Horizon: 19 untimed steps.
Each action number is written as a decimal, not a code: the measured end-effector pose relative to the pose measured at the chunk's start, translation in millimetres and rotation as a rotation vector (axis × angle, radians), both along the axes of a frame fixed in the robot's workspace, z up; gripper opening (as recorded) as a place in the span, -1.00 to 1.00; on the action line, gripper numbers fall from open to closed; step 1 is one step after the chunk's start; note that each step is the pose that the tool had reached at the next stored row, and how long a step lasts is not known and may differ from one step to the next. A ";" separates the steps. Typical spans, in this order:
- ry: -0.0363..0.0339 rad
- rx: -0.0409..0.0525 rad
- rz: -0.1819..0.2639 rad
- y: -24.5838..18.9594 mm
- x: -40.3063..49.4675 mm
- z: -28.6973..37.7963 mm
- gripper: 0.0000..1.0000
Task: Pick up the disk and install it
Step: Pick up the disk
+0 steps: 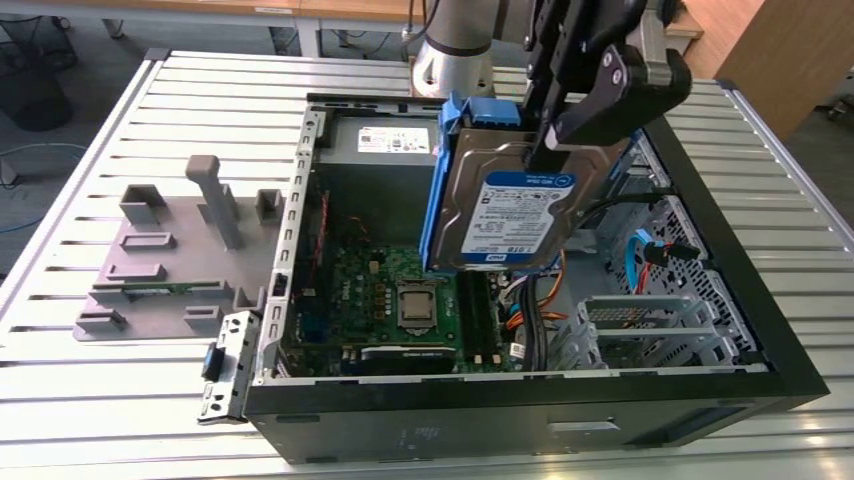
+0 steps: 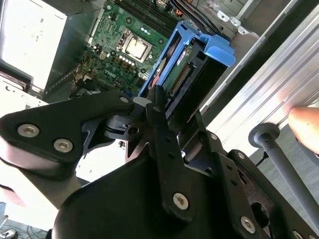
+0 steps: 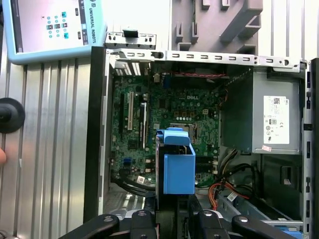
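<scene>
The disk [image 1: 514,215], a silver hard drive with a white-and-blue label in a blue plastic bracket, hangs on edge above the open computer case [image 1: 754,300]. My black gripper [image 1: 558,148] is shut on its upper end. In the exterior view the disk hovers over the case's middle, between the green motherboard [image 1: 394,295] and the silver drive cage [image 1: 641,320]. In the second wrist view the disk [image 2: 199,64] sticks out past the gripper's fingers [image 2: 157,107]. In the first wrist view the bracket's blue end [image 3: 178,167] faces the camera above the gripper [image 3: 174,221].
A grey power supply with a white sticker [image 1: 380,140] sits at the case's far end. Orange and blue cables [image 1: 641,265] lie near the cage. A grey holder fixture [image 1: 160,260] lies on the slatted table at the exterior view's left. A person's fingertip [image 2: 306,127] shows beside a black handle [image 2: 279,154].
</scene>
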<state>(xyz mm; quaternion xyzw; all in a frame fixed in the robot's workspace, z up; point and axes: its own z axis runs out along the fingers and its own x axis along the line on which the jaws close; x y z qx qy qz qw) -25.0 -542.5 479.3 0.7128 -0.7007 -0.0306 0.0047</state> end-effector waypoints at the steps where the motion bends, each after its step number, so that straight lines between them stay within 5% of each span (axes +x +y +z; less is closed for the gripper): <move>1: 0.0000 0.0000 0.000 -1.7 0.0 0.0 -0.30; 19: 0.0000 0.0000 0.000 -4.1 4.4 0.0 -0.30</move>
